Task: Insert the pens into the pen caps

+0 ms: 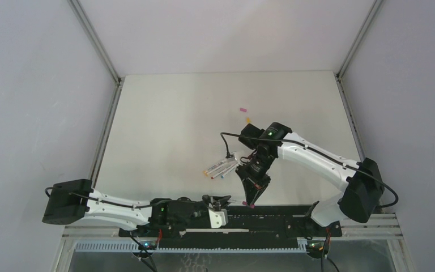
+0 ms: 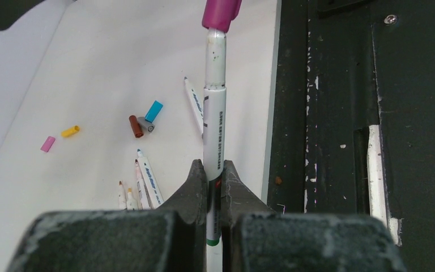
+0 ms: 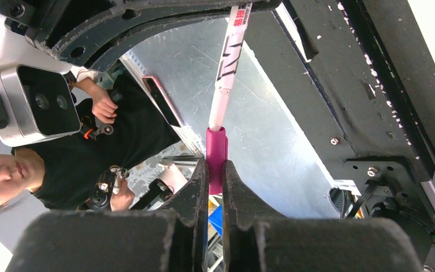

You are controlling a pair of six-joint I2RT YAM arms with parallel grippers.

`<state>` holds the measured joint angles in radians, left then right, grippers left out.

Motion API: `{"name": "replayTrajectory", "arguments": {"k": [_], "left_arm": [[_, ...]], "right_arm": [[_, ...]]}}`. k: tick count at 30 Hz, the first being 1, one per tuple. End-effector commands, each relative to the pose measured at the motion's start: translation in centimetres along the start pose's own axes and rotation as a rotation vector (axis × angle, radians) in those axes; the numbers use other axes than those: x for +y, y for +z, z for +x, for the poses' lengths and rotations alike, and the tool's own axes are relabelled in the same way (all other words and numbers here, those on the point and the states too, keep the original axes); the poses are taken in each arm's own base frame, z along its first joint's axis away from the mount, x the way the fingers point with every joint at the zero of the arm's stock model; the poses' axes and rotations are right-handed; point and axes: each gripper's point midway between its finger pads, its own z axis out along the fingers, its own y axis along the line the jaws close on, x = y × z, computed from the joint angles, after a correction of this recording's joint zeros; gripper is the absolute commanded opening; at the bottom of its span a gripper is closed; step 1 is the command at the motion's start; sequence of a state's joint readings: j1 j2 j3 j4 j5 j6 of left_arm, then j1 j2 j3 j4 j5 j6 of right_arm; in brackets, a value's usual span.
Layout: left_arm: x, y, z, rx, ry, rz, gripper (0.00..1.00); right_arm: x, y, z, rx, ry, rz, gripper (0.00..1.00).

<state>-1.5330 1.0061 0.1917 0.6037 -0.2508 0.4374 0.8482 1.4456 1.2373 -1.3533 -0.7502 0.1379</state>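
Observation:
My left gripper (image 2: 214, 164) is shut on a white pen (image 2: 214, 124) and holds it by its lower barrel over the table's near edge. My right gripper (image 3: 215, 163) is shut on a magenta cap (image 3: 216, 150). The pen's narrow end (image 3: 222, 107) sits in the cap's mouth, and the cap also shows in the left wrist view (image 2: 221, 14). In the top view the two grippers meet near the front rail (image 1: 243, 203). Several loose pens (image 2: 147, 181) lie on the table, one apart (image 2: 194, 105). Blue (image 2: 154, 111), grey (image 2: 146, 124), dark red (image 2: 136, 126), orange (image 2: 70, 131) and pink (image 2: 47, 144) caps lie loose.
The black base rail (image 2: 374, 141) runs along the table's near edge right beside the held pen. The loose pens (image 1: 221, 168) lie by the right arm's wrist. The pink cap (image 1: 242, 109) and orange cap (image 1: 248, 119) lie farther back. A person (image 3: 11, 170) shows beyond the table.

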Motion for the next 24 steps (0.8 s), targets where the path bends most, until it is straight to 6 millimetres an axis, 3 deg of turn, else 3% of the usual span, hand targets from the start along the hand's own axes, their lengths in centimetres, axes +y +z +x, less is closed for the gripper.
{"name": "replayTrajectory", "arguments": {"k": [1, 11, 24], "left_arm": [[0.5, 0.3, -2.3, -0.071, 0.004, -0.018, 0.00], [0.1, 0.2, -3.5, -0.104, 0.006, -0.012, 0.00], [1.6, -0.8, -6.3, -0.216, -0.091, -0.069, 0.00]], "right_arm": [[1.1, 0.1, -1.0, -0.015, -0.070, -0.031, 0.00], [0.8, 2.3, -2.8, 0.035, -0.085, -0.051, 0.00], [-0.2, 4.3, -6.0, 0.033, -0.122, -0.031, 0.00]]}}
